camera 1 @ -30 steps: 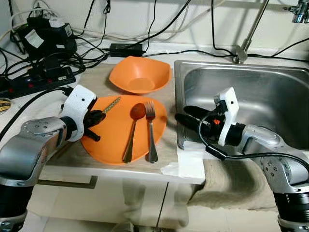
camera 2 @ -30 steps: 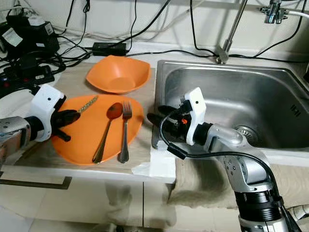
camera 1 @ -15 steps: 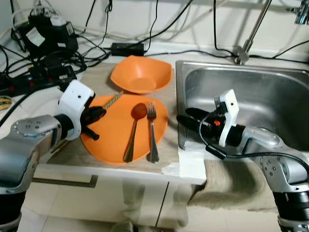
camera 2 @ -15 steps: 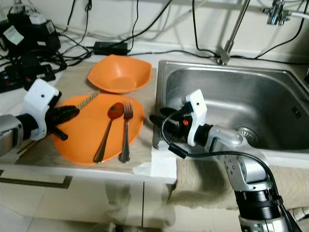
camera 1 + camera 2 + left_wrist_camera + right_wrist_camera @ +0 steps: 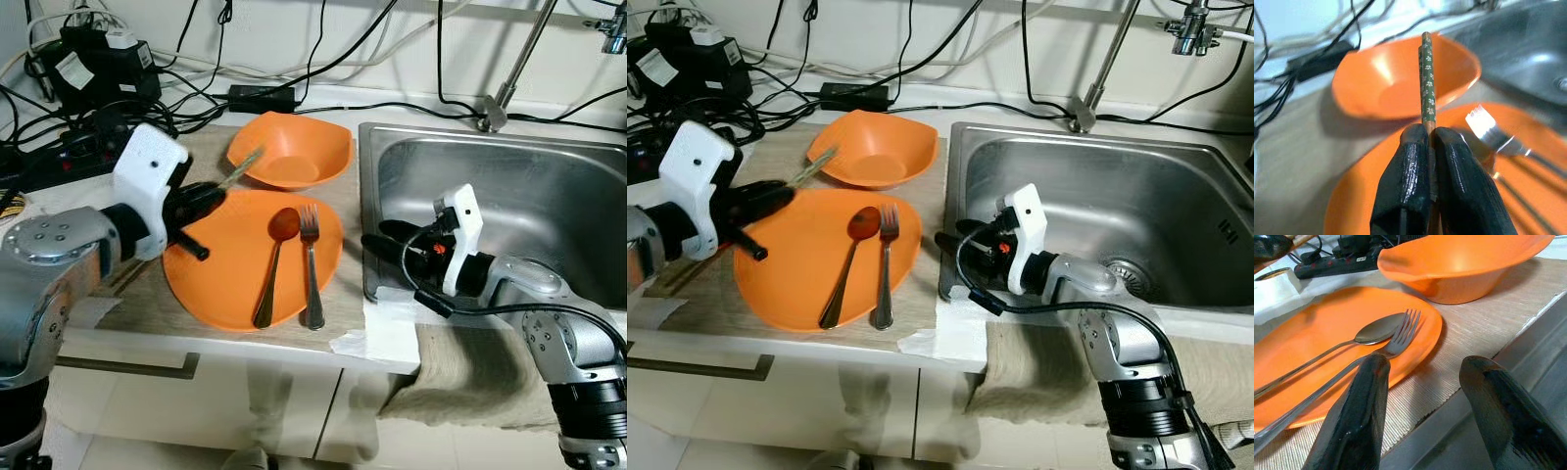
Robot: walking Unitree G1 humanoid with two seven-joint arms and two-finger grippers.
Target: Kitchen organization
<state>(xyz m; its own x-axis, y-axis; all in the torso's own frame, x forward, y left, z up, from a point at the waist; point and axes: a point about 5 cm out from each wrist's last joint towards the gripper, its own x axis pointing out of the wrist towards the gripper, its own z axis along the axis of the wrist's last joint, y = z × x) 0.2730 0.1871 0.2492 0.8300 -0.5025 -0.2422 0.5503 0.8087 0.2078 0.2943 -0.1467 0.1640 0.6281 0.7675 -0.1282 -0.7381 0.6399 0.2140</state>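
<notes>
Since the earlier frame we have lifted the chopsticks (image 5: pixel 1426 83), clamped in our left gripper (image 5: pixel 201 201), off the plate (image 5: pixel 230 284) toward the bowl (image 5: pixel 289 157); keep them level, while our right gripper (image 5: pixel 960 243) hovers released beside the sink (image 5: pixel 549 196).

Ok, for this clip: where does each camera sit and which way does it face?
Left and right eye views: on the head, looking down at the counter; both silver arms show, plus the orange plate and sink.
Left wrist view: along the left pincer, shut on chopsticks, toward the orange bowl.
Right wrist view: along the open right pincer, toward the fork and spoon.
Shared: plate, bowl, fork.
</notes>
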